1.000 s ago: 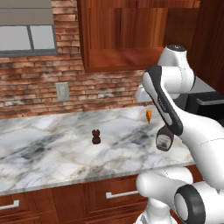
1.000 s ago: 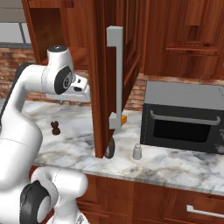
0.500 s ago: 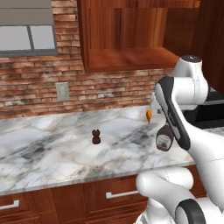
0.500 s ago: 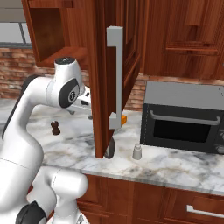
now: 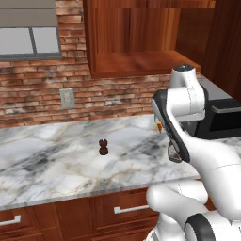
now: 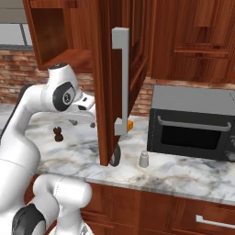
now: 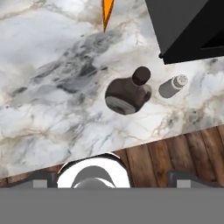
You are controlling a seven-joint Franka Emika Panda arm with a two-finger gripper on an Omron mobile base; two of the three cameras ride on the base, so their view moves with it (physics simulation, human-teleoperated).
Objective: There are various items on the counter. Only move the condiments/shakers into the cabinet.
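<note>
Your hand hangs above the worktop; it is open and holds nothing. In the hand view the tall dark bottle stands almost directly below it, with the pale grey shaker just beside the bottle and the orange wedge further away. The pepper mill stands well apart, alone. The bottle is probably rigid, smooth and heaviest low down, so take it around the body under the neck, not at the cap. Compared with one second ago, the arm has shifted only slightly; the things themselves did not move.
</note>
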